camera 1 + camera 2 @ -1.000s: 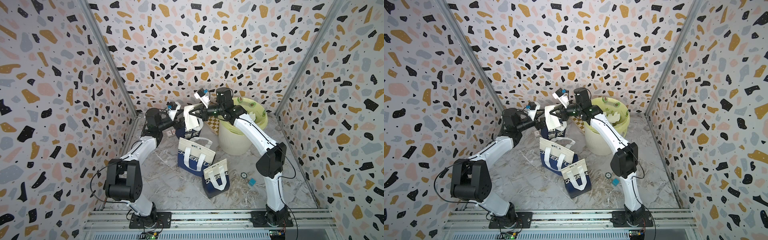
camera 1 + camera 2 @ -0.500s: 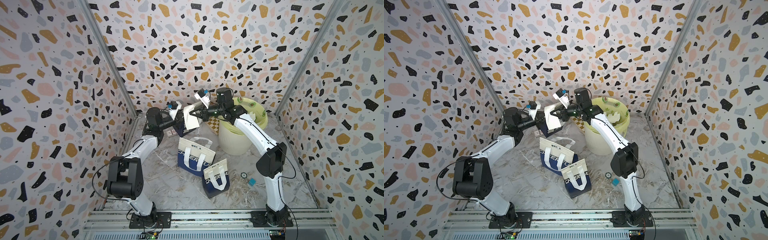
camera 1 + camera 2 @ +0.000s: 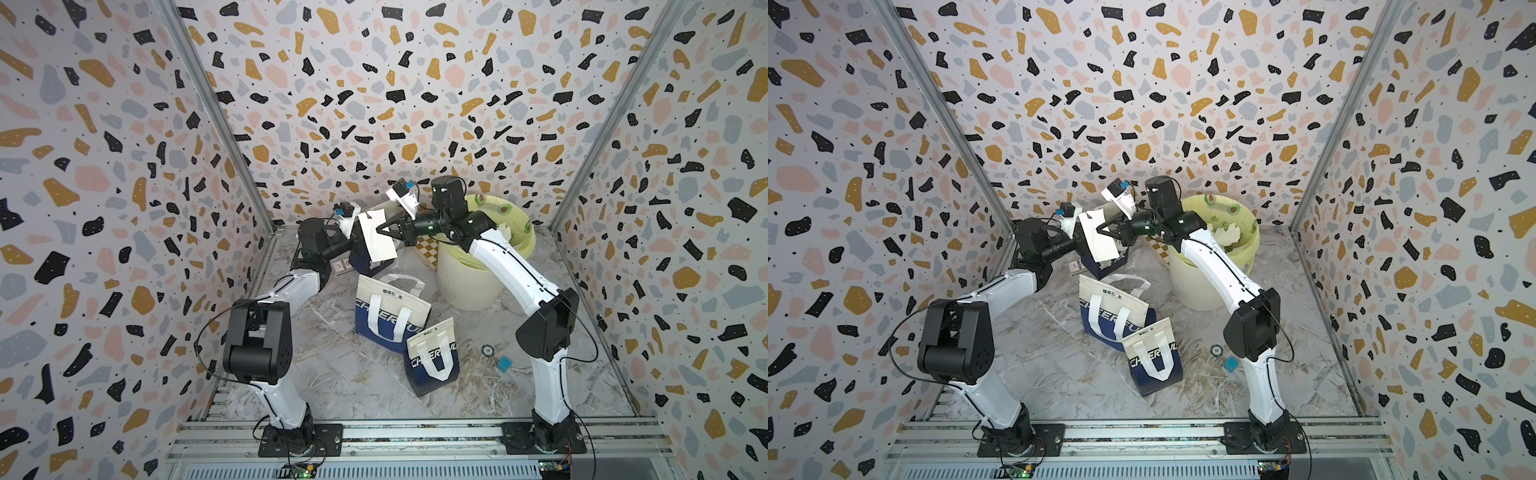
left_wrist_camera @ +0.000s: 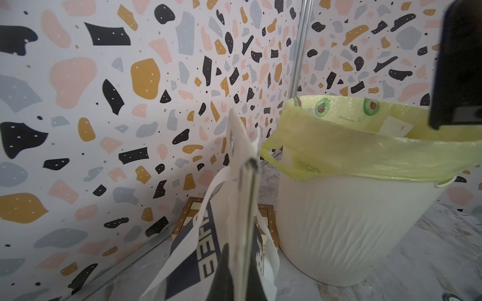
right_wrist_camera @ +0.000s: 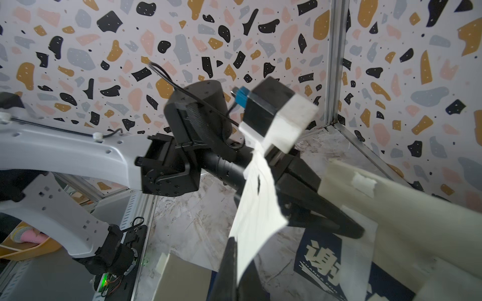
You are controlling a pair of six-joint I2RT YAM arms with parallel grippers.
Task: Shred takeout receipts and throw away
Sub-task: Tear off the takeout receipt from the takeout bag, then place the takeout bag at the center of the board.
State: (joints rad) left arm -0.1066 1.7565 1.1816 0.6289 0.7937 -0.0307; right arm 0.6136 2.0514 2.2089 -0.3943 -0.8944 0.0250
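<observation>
Overhead, the left gripper [image 3: 360,242] is shut on the cream top of a navy tote bag and the right gripper [image 3: 378,227] is pinched tight on one takeout receipt [image 3: 377,243], a thin, smooth, off-white rectangle held tilted in the air above the bag [image 3: 362,266], near the yellow-lined plastic bin [image 3: 469,286].

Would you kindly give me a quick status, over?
Left gripper: shut on tote bag. Right gripper: shut on receipt. Receipt aloft. Tote bag beneath; bin alongside.

Top views look steeply down from the front onto the marbled bench [image 3: 332,374]. The close right wrist view shows the off-white paper sheet [image 5: 258,208].
</observation>
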